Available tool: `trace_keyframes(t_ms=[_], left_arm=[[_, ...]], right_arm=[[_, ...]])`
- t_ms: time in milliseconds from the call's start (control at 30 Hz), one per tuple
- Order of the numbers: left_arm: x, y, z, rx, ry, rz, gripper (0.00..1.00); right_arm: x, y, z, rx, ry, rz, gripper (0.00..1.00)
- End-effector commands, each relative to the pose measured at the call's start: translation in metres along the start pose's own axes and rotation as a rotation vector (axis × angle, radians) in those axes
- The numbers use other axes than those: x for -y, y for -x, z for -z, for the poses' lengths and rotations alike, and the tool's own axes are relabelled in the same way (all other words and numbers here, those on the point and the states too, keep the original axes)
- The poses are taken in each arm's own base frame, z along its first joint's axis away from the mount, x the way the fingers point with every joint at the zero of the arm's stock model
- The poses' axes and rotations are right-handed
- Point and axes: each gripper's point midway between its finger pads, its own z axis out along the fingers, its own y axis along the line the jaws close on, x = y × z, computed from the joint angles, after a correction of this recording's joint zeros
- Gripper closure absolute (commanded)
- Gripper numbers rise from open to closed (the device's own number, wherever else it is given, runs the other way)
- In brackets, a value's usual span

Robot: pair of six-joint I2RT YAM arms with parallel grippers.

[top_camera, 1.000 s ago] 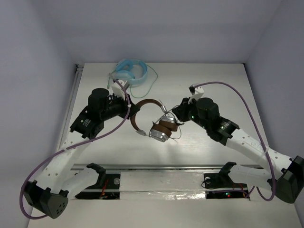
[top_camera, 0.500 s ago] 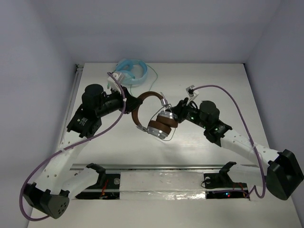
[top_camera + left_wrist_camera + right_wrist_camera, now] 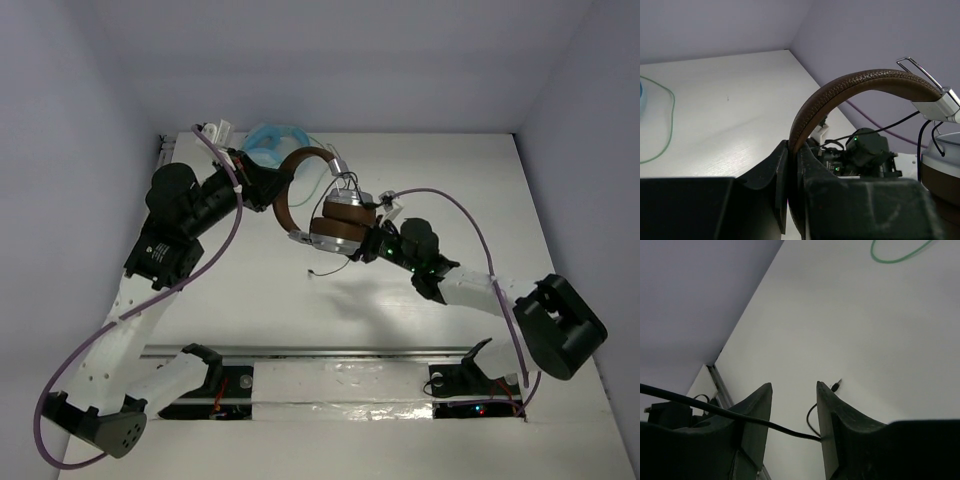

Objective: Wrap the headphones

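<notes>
Left gripper [image 3: 792, 155] is closed on the brown headband [image 3: 855, 84] of the headphones [image 3: 345, 212]. They are held up above the middle of the table [image 3: 470, 180], with the ear cups [image 3: 335, 236] out to the side. The right gripper [image 3: 794, 410] has its jaws apart, and the thin black cable [image 3: 785, 430] runs across the gap between them. It seems not pinched, though the wrist view is poor on this.

To do this step well, we think the right gripper should close on the cable near the cups. Then it can lead the cable around them in even turns, while the left one holds the band steady without twisting. The plug [image 3: 836, 385] end is loose and low by the table, so we judge the slack could catch.

The cups are silver with brown pads, pressed close together.
</notes>
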Motion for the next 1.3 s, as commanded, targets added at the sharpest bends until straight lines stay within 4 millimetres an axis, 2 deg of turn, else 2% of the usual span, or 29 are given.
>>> trace_keyframes(t_ms=[0, 100, 233, 367, 533, 567, 600, 667, 767, 833, 900, 967, 1000, 1100, 1200, 1267], left_arm=[[0.026, 0.041, 0.003, 0.121, -0.073, 0.029, 1.00], [0.030, 0.049, 0.004, 0.151, -0.082, 0.034, 1.00], [0.030, 0.056, 0.004, 0.175, -0.073, 0.044, 1.00], [0.014, 0.068, 0.002, 0.237, 0.019, 0.045, 1.00], [0.008, 0.077, -0.007, 0.277, 0.040, 0.081, 1.00], [0.002, 0.079, -0.008, 0.291, 0.063, 0.090, 1.00], [-0.001, 0.079, -0.008, 0.305, 0.077, 0.095, 1.00], [-0.014, 0.081, -0.006, 0.348, 0.132, 0.119, 1.00], [-0.034, 0.077, -0.003, 0.415, 0.201, 0.144, 1.00], [-0.046, 0.071, -0.003, 0.446, 0.229, 0.164, 1.00], [-0.061, 0.060, -0.009, 0.436, 0.272, 0.174, 1.00], [-0.072, 0.057, -0.010, 0.444, 0.312, 0.174, 1.00], [-0.077, 0.052, -0.011, 0.447, 0.325, 0.176, 1.00], [-0.098, 0.045, -0.010, 0.466, 0.410, 0.171, 1.00], [-0.120, 0.035, -0.007, 0.499, 0.486, 0.172, 1.00], [-0.133, 0.029, -0.004, 0.516, 0.536, 0.174, 1.00]], right_arm=[[-0.006, 0.029, -0.011, 0.126, 0.040, 0.003, 0.53], [-0.004, 0.030, -0.016, 0.142, 0.039, -0.001, 0.53], [0.009, 0.019, -0.025, 0.132, 0.004, -0.022, 0.54], [0.018, 0.008, -0.028, 0.129, -0.038, -0.043, 0.62], [0.009, -0.012, -0.033, 0.101, -0.068, -0.067, 0.65], [0.001, -0.023, -0.033, 0.084, -0.063, -0.066, 0.66], [0.002, -0.022, -0.030, 0.100, -0.094, -0.071, 0.66], [0.001, -0.034, -0.026, 0.087, -0.112, -0.089, 0.66], [-0.007, -0.048, -0.020, 0.062, -0.114, -0.109, 0.62], [-0.015, -0.060, -0.017, 0.034, -0.101, -0.108, 0.63], [-0.016, -0.066, -0.013, 0.025, -0.106, -0.115, 0.69], [-0.019, -0.077, -0.007, 0.004, -0.097, -0.119, 0.92], [-0.017, -0.080, -0.006, -0.004, -0.104, -0.118, 1.00], [-0.015, -0.093, -0.001, -0.053, -0.132, -0.108, 1.00], [-0.033, -0.105, 0.002, -0.128, -0.121, -0.085, 1.00], [-0.050, -0.102, 0.002, -0.141, -0.096, -0.070, 1.00]])
